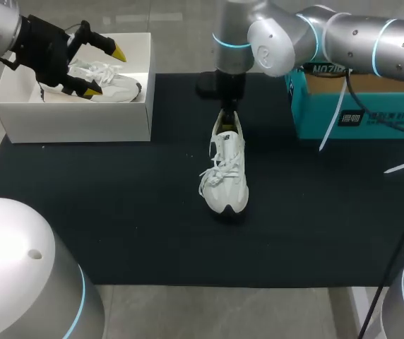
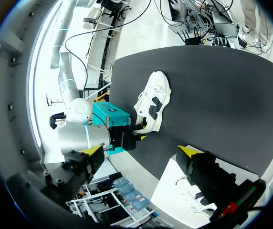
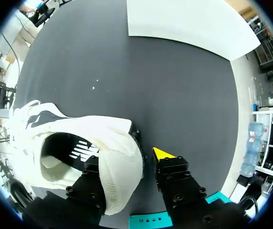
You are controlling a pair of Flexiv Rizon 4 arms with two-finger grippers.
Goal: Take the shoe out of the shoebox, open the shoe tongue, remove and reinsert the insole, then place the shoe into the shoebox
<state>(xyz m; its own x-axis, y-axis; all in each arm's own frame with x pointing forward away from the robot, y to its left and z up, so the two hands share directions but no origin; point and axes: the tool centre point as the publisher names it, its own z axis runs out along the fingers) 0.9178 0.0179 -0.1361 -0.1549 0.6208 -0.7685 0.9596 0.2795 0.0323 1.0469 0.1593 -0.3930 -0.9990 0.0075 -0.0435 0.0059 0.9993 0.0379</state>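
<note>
Head view showed the white shoe [image 1: 228, 173] lying flat on the black mat [image 1: 117, 212] near the middle of the table, outside the shoebox [image 1: 75, 120], laces loose and toe towards the camera. My right gripper [image 1: 227, 120] stood at its heel. From the right wrist view, the shoe [image 3: 112, 157] had its heel wall between my right gripper's [image 3: 127, 160] fingers, one inside the opening and the yellow-tipped one [image 3: 162, 153] outside. A dark gap showed beside the heel, so they were apart, not clamped.

My left gripper [image 1: 106, 70] hung over the white shoebox at the mat's far left corner, fingers spread wide, holding nothing. Beneath it a second sneaker [image 1: 110, 81] lay in the box. A teal box [image 1: 329, 106] sat at the far right, under my right arm.
</note>
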